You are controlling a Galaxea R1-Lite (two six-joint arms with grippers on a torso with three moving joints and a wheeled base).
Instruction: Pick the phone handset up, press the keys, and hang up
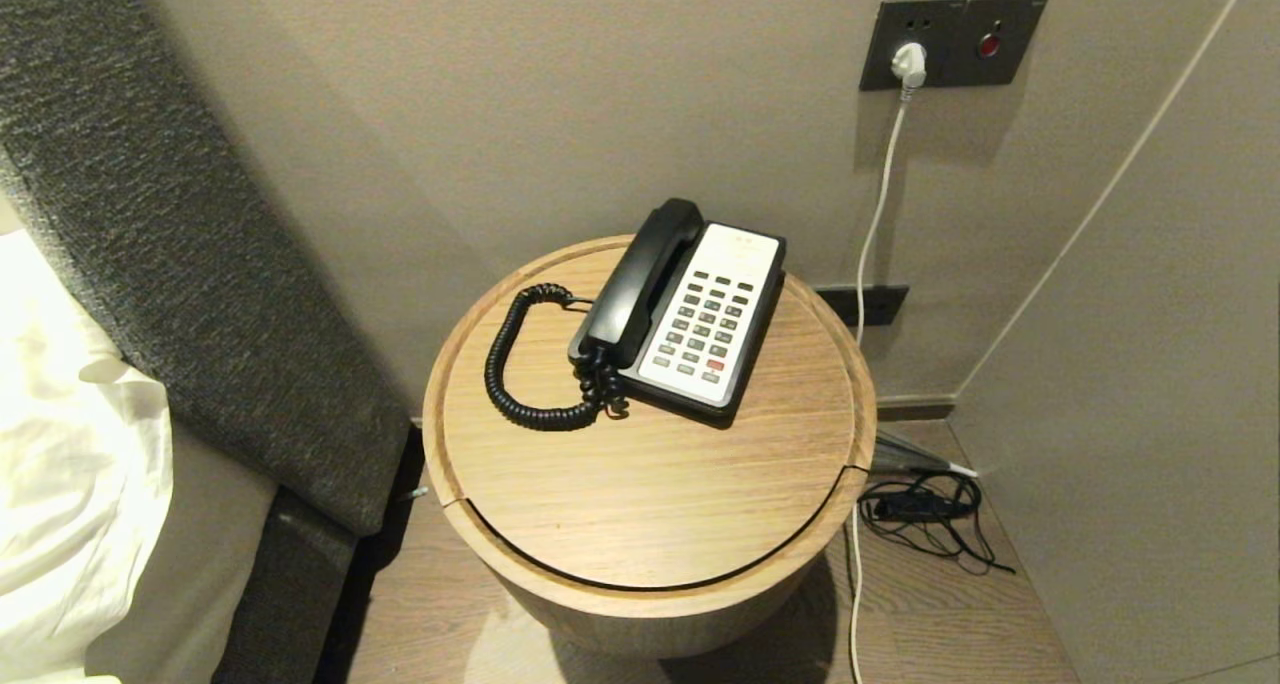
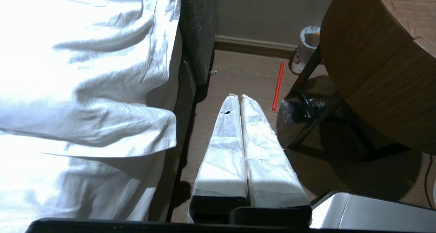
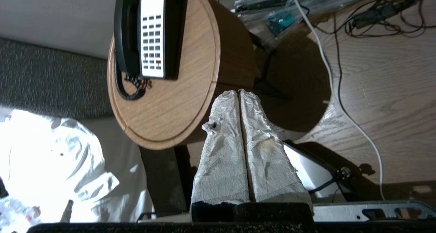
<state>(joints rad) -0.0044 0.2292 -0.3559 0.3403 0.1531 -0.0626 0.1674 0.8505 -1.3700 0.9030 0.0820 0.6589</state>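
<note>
Handset (image 1: 640, 279) rests in its cradle on the phone, on the round worktop (image 1: 650, 484). You seem to have finished. Both tools are closed and hold nothing: left tool (image 2: 240, 96) low by the bed, right tool (image 3: 238, 92) beside the worktop. Next, keep both tools away from the handset. One handset, one coiled cord (image 1: 520, 374), many keys (image 1: 705, 329), one red.

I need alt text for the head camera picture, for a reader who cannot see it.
A black phone with its handset resting in the cradle sits on a round wooden bedside table; grey keys fill its white faceplate. A coiled cord loops beside it. No robot arm is visible.
</note>
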